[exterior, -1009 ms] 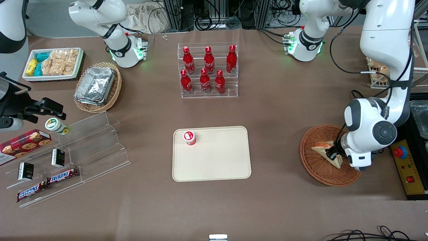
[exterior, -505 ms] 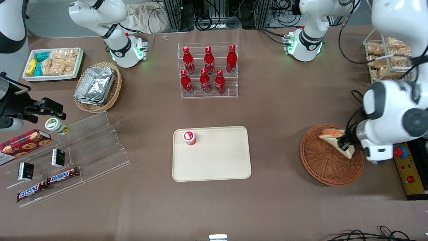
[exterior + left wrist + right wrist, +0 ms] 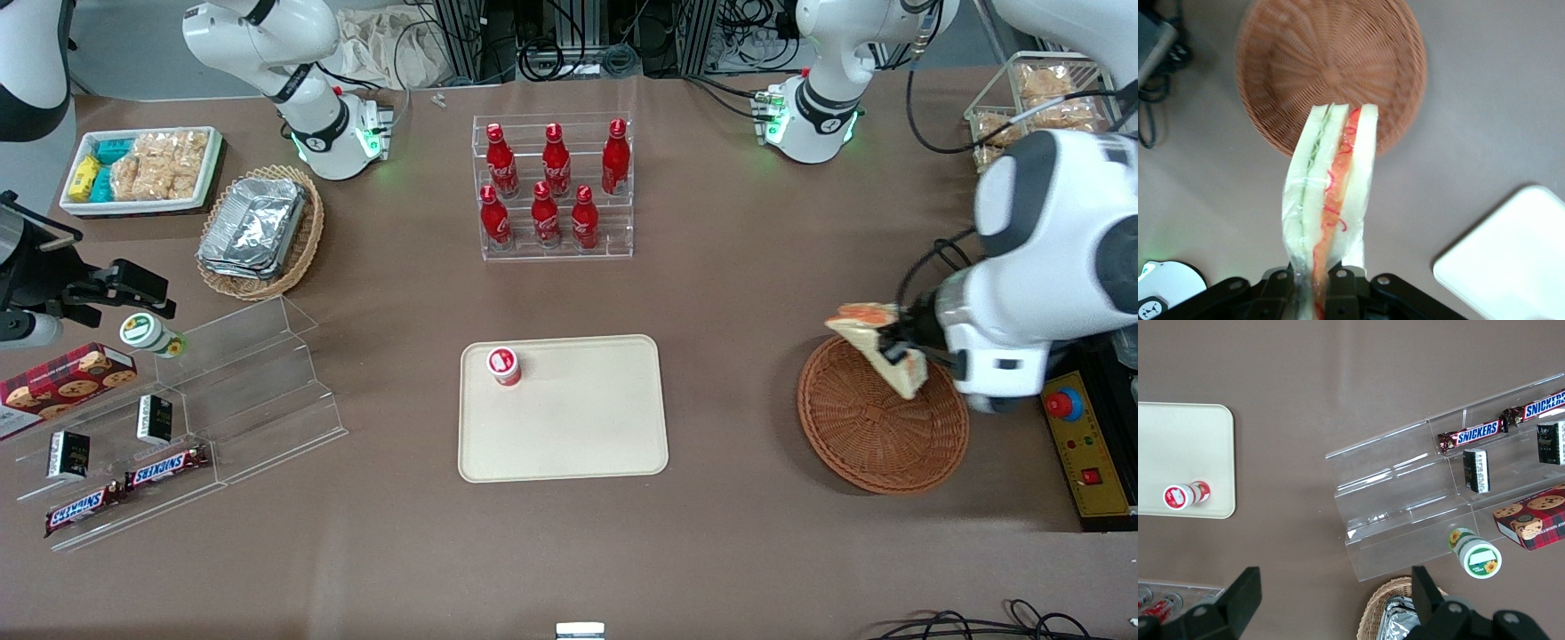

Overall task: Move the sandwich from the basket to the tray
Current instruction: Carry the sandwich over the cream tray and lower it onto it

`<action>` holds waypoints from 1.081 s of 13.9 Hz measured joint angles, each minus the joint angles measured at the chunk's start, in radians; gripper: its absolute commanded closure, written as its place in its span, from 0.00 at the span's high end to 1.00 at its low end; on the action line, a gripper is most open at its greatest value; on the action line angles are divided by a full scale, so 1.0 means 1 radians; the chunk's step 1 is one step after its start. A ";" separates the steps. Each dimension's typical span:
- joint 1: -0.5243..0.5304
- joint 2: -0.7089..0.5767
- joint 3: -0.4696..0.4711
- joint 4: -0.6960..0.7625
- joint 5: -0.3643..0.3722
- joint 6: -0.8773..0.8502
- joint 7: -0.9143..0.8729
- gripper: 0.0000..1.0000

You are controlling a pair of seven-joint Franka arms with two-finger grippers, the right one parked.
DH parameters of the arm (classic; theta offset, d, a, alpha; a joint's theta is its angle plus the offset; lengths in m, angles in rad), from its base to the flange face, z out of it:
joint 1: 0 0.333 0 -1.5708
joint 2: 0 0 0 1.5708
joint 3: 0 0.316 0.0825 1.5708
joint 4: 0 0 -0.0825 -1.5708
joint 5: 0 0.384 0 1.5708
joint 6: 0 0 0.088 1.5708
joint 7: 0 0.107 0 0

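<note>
Brown table (image 3: 756, 293), cable clutter at its edge. Your gripper (image 3: 893, 348) is clamped on the sandwich (image 3: 876, 342), raised above the basket (image 3: 876, 427); tray (image 3: 569, 444) well apart.

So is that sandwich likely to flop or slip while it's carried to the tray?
The sandwich, pinched at one end by the gripper, sticks out unsupported above the basket, so it may sag. Its clear wrap looks slick, so it might slip. It looks soft and probably crushes easily.
</note>
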 measured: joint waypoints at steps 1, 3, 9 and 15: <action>-0.004 0.009 -0.032 0.000 0.006 0.000 -0.001 0.00; -0.015 0.029 -0.081 0.000 0.015 0.000 0.003 0.00; -0.148 0.108 -0.119 0.000 0.045 0.071 0.104 0.00; -0.285 0.272 -0.120 -0.001 0.089 0.285 0.121 0.00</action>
